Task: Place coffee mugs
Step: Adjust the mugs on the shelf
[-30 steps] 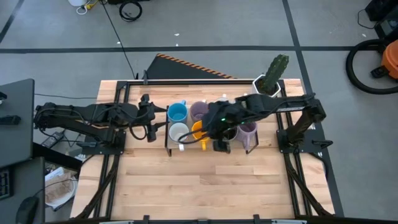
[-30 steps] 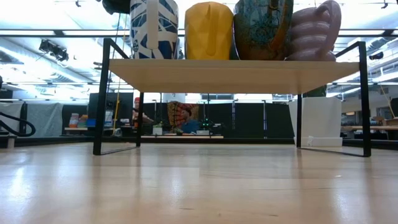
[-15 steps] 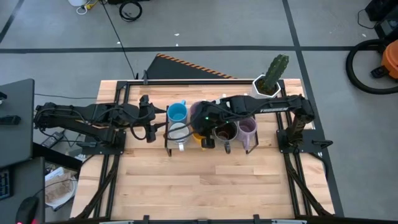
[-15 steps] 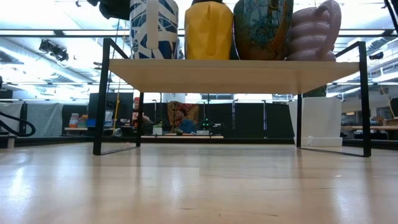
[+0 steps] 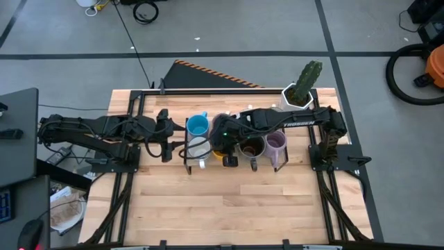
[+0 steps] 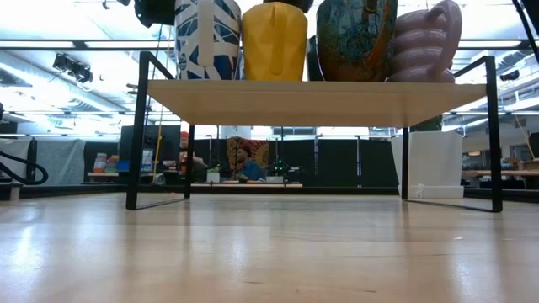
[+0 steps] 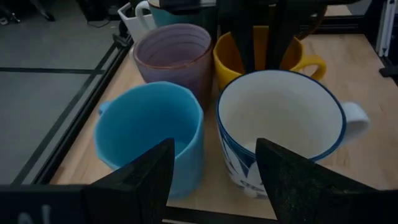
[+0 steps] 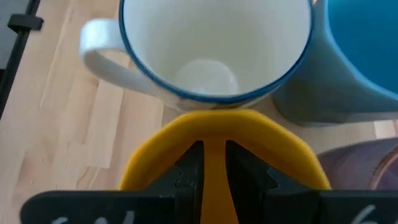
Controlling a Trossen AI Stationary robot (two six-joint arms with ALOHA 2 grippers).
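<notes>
Pinching the orange mug's rim, the right claw holds it on the raised shelf just beside the white blue-rimmed mug, packing the rows; the left claw waits spread by the blue mug
</notes>
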